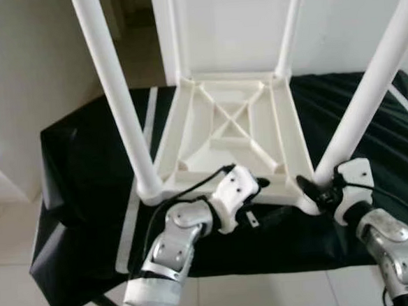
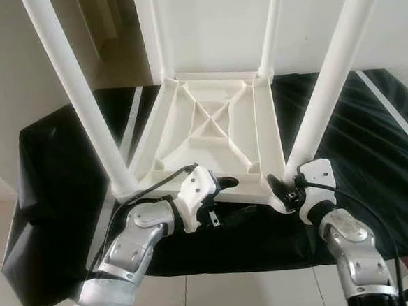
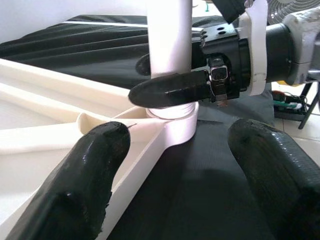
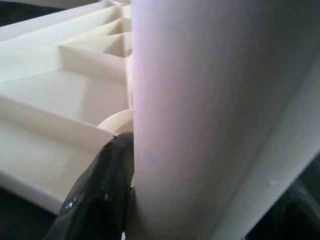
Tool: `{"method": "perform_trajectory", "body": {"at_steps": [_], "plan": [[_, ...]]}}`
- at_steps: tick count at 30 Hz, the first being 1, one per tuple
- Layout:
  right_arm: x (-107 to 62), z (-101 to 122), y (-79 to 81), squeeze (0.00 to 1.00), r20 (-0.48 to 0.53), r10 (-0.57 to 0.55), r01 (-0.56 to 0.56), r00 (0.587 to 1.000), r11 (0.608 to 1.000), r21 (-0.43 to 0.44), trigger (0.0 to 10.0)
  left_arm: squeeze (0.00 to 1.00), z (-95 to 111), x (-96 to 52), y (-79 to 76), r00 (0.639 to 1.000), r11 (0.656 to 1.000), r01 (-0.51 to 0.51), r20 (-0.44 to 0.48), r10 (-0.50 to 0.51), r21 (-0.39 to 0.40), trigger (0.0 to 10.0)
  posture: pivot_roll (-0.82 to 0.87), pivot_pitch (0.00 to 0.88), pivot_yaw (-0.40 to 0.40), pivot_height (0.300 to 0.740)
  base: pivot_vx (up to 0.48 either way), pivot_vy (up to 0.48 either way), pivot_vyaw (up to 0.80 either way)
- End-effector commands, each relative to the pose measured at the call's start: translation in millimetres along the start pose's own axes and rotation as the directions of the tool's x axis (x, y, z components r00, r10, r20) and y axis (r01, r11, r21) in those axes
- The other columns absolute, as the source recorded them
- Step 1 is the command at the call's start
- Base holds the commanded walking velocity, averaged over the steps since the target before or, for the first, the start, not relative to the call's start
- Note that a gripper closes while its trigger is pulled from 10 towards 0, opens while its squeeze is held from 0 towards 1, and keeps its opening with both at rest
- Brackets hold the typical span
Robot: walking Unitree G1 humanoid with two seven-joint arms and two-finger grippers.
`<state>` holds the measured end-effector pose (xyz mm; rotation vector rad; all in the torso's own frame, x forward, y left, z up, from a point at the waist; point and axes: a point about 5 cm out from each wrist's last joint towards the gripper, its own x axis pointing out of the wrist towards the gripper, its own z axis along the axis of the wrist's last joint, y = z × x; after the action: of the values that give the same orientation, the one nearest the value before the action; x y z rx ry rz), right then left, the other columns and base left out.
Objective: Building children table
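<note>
Currently, in the left eye view, the white plastic ribbed tabletop lies upside down on a black cloth-covered surface, four white round legs standing in its corner sockets. The right gripper is clenched on the near right white tubular leg at its base; the left gripper sits released at the tabletop's near edge.

The right eye view confirms the near left leg upright and seated.

From the left wrist view, the left fingers stand apart, straddling the tabletop's near rim, with the right gripper's finger across the leg just above its socket.

The right wrist view shows one finger touching that leg.

Judgement: seating the last leg is in hand; next calls for downward pressure or twisting. The near edge lies close to the cloth's drop-off; open cloth remains left and right.
</note>
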<state>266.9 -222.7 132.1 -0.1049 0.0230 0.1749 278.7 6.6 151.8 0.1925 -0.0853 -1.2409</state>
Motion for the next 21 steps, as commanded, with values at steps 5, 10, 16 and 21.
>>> {"method": "perform_trajectory", "body": {"at_steps": [5, 10, 16, 21], "plan": [[-5.4, -11, 16.4, 0.00, -0.062, -0.233, 0.239, 0.971, 0.963, 0.125, 10.0, 0.00, -6, -1.4, 5.2, 0.993, 0.993, -0.112, -0.028, 0.111, -0.047, 10.0, -0.03, 0.000, 0.002, 0.740, 0.000, 0.000, 0.00], [0.8, -17, 33.2, 0.00, -0.105, -0.393, 0.405, 0.914, 0.900, 0.160, 10.0, 0.00, -6, -1.5, 5.5, 0.993, 0.992, -0.113, -0.020, 0.112, -0.054, 10.0, -0.02, 0.000, -0.003, 0.740, 0.000, 0.000, 0.00], [8.2, -14, 52.3, 0.00, -0.135, -0.500, 0.518, 0.855, 0.832, 0.200, 10.0, 0.00, -9, -3.2, 3.0, 0.993, 0.991, -0.110, -0.043, 0.107, -0.081, 10.0, -0.01, 0.000, -0.009, 0.740, 0.000, 0.000, 0.00], [6.0, -8, 55.1, 0.00, -0.131, -0.527, 0.543, 0.840, 0.811, 0.216, 10.0, 0.00, -10, -4.8, 1.2, 0.993, 0.991, -0.116, -0.044, 0.113, -0.072, 10.0, 0.00, 0.000, -0.013, 0.740, 0.000, 0.000, 0.00]]}}
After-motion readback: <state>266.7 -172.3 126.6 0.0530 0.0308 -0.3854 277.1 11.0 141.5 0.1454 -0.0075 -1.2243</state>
